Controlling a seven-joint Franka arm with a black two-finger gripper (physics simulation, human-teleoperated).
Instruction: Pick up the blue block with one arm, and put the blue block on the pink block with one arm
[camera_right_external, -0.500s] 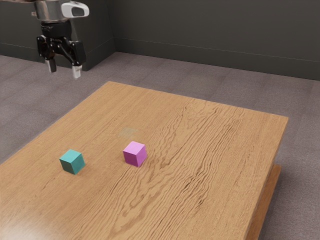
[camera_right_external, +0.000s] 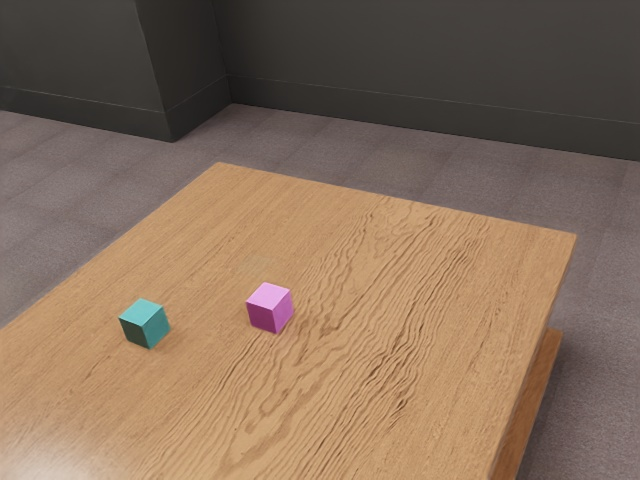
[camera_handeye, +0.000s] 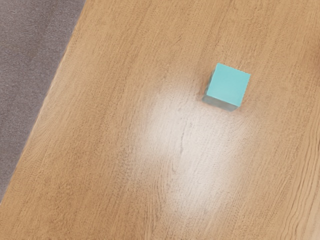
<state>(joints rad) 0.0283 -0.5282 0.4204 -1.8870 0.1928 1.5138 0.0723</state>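
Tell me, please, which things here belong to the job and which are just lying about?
Job: blue block; pink block.
Just there: table, which both blocks rest on; floor.

A broad wooden table (camera_right_external: 420, 300) with wavy grain stands on a grey-brown floor (camera_right_external: 330, 140). Dark grey walls (camera_right_external: 430, 45) close the room behind it, and a corner (camera_right_external: 185, 60) juts out at the exterior view's left. A soft pale glare (camera_handeye: 185, 145) lies on the tabletop.
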